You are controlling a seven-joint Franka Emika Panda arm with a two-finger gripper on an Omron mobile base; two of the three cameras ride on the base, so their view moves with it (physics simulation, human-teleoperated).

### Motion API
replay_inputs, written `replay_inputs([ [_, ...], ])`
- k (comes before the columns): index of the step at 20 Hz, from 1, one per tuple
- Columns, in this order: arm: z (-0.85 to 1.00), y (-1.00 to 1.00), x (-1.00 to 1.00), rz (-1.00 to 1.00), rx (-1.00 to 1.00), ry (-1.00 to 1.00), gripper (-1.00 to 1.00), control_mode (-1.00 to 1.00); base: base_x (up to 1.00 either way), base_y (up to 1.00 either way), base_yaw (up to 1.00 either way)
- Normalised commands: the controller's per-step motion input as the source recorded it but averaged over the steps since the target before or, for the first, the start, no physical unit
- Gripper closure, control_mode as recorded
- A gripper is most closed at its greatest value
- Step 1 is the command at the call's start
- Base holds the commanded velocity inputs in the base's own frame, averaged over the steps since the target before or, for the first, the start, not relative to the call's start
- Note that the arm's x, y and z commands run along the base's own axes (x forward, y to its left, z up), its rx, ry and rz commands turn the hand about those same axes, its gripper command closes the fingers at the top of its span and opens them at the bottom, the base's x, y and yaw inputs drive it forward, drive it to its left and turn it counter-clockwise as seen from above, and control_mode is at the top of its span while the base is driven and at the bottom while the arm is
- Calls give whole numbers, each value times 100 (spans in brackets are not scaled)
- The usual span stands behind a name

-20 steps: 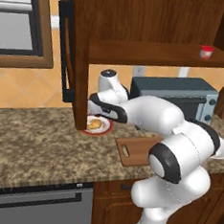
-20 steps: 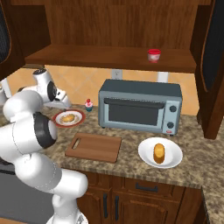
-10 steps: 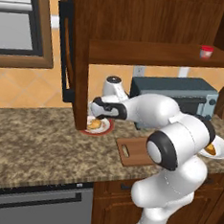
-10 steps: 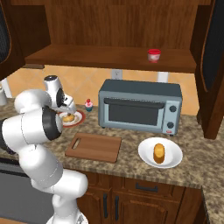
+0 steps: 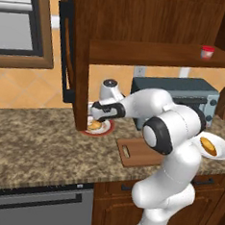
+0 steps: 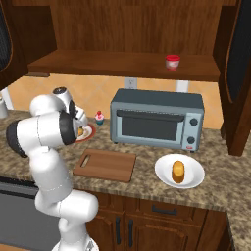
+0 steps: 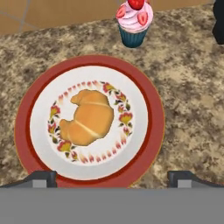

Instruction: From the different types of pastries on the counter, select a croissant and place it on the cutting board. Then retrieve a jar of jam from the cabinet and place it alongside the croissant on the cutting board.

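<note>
Gripper (image 7: 112, 177) jaws spread wide, empty, above the croissant (image 7: 89, 117), which sits mid-plate (image 7: 144, 100), left of centre and ahead of the fingertips (image 7: 42, 178).

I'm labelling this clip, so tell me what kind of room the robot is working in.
A home kitchen, rendered in simulation: a speckled granite counter carries a toaster oven, dark wooden wall cabinets hang above it, and a croissant sits on a red-rimmed plate beside a pink-frosted cupcake.

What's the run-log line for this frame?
phase: approach croissant | gripper above red-rimmed plate, fingers open | cutting board bare | jar of jam on cabinet shelf
</note>
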Motion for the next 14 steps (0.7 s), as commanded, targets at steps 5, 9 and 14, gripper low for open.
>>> replay_inputs([
  [5, -16, 31, 30, 0, 0, -1, -100, -100, 0, 0, 0],
  [9, -6, 8, 26, -1, 0, -4, -100, -100, 0, 0, 0],
  [14, -26, 0, 19, -2, -1, -3, -100, -100, 0, 0, 0],
])
